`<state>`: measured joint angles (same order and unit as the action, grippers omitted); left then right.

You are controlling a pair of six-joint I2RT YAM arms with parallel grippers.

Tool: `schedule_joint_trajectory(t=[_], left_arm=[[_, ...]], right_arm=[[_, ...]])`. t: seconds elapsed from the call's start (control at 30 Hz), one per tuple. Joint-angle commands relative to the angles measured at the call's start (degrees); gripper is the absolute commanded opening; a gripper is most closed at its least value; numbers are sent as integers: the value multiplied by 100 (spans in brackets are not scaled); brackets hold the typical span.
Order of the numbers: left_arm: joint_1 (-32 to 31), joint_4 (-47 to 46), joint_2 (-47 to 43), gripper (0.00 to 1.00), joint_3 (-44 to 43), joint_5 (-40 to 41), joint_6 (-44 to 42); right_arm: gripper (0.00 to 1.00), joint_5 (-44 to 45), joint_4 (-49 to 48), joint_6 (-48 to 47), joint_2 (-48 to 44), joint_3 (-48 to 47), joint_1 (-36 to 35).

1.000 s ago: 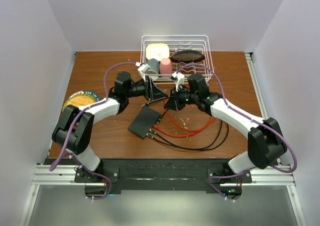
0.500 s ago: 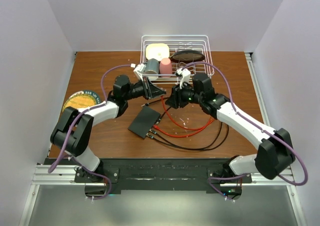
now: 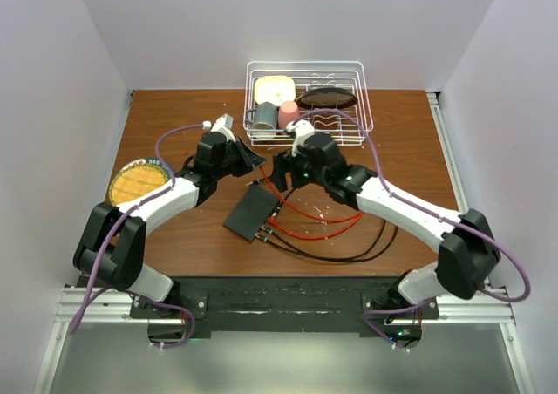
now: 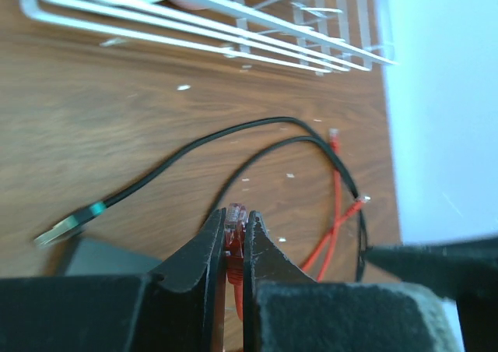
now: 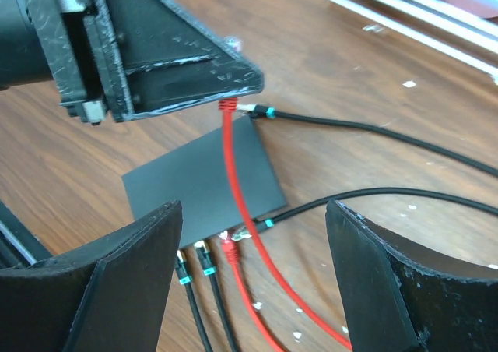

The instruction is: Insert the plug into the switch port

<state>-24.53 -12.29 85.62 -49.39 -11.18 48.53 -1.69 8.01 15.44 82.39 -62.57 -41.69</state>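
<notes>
The switch (image 3: 254,213) lay flat on the table (image 3: 174,124), with its socket edge turned toward the arm bases. The left gripper (image 3: 251,159) hovered just above the switch's far corner. Its jaws were pinched narrow on the red plug (image 4: 234,216), and the plug tip protruded past the fingertips (image 4: 214,235). From the plug, the red cable (image 5: 237,188) ran down across the switch's top face and off its socket edge. The right gripper (image 5: 253,212) hung above the switch with its jaws spread wide, holding nothing. Three black cables (image 5: 194,290) met the socket edge; whether they were fully seated could not be determined. A loose black plug (image 5: 261,112) lay just beside the far corner. A wire basket (image 3: 305,64) stood well beyond the switch's far side.
</notes>
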Motion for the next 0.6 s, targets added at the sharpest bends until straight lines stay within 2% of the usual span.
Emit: schedule_joint_trajectory(t=[0.0,0.2,0.37,0.57], left_arm=[[-16,526,-335,0,-194,880,323],[-16,561,-441,0,-141,977,394],[-16,456,-406,0,-133,837,394],[-16,280,-336,0,-106,600,429]], right_arm=[[77,836,-142,257,373,-502,-418],[73,1267,-247,380,954,-889,-814],[60,1654,-264,442,1226,-1134,-928],[55,1901,-212,451,1429,-1267,-955]])
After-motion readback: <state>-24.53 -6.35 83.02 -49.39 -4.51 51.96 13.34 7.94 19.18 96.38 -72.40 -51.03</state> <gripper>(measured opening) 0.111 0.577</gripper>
